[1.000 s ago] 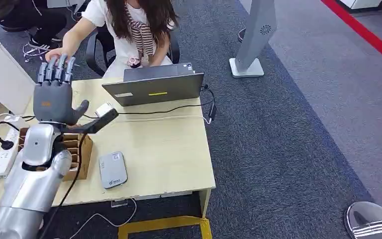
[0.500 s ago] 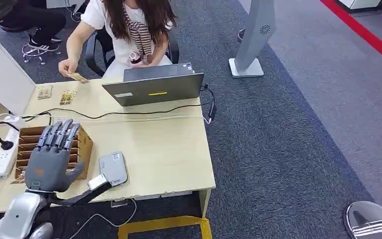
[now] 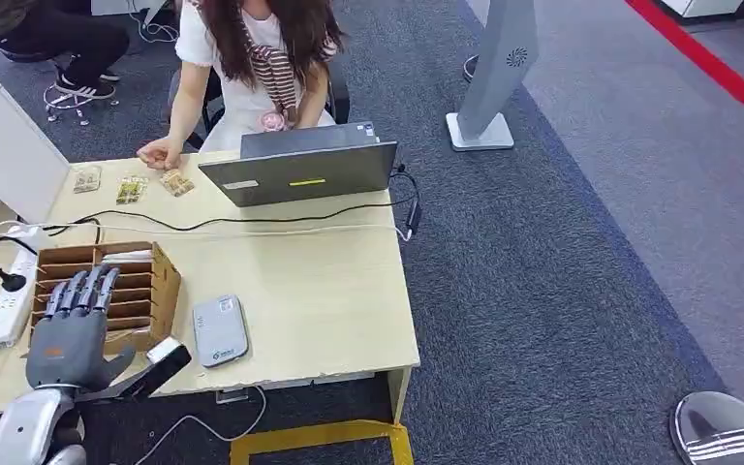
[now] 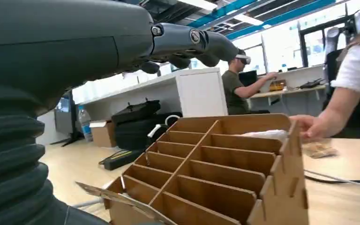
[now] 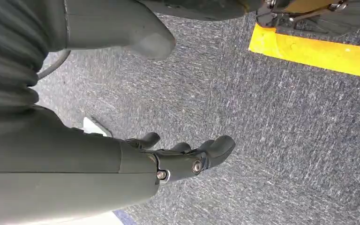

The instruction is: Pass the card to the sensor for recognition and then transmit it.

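My left hand (image 3: 68, 334) hovers with fingers spread and nothing in it over the near end of the wooden slotted card holder (image 3: 145, 281). In the left wrist view its fingers (image 4: 192, 41) reach out above the card holder (image 4: 215, 168), whose far slot holds a white card (image 4: 262, 134). The grey card sensor (image 3: 220, 329) lies flat on the table just right of the holder. Three patterned cards (image 3: 132, 189) lie at the table's far side, and a person's hand (image 3: 160, 153) rests by the rightmost card. My right hand (image 5: 183, 159) hangs over the carpet, fingers loosely extended, holding nothing.
A person sits behind an open laptop (image 3: 300, 170) at the far edge of the table (image 3: 329, 291). A black cable (image 3: 252, 221) crosses the table. A white power strip (image 3: 8, 295) and a white box (image 3: 5, 145) stand at the left. Yellow floor tape (image 3: 320, 438) runs below the near edge.
My left hand dropped from its raised spot near the person down to the near end of the card holder. The person laid a third card beside the other two.
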`<state>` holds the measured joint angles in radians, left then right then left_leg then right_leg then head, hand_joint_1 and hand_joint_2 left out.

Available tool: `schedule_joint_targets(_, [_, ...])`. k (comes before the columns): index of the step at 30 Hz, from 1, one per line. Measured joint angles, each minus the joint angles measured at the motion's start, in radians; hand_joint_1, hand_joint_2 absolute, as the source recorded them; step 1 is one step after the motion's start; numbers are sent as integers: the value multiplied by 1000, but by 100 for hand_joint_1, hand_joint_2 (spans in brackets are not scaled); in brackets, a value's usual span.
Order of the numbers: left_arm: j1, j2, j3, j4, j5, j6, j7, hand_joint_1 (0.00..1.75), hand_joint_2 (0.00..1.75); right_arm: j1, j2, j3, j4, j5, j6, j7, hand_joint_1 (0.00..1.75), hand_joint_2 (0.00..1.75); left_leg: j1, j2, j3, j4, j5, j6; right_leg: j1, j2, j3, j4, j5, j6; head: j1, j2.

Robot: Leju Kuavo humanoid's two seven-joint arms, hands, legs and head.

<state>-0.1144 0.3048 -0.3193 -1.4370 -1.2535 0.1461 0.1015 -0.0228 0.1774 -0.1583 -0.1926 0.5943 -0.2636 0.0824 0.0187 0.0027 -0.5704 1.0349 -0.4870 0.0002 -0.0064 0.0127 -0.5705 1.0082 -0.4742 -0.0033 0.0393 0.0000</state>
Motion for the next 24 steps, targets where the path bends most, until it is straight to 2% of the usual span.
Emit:
schedule_joint_targets(19, [-1, -28, 70, 93, -12, -2, 24, 0, 175, 0, 0, -3, 0, 21, 0, 0, 0, 175, 0, 0, 0, 0, 0, 0, 0, 0, 0, 0, 0, 0, 0, 0])
schedule_joint_targets(24, [-7, -38, 91, 118, -29, -2, 57, 0, 175, -1, 0, -3, 0, 27, 0, 8, 0, 175, 0, 0, 0, 0, 0, 0, 0, 0, 0, 0, 0, 0, 0, 0])
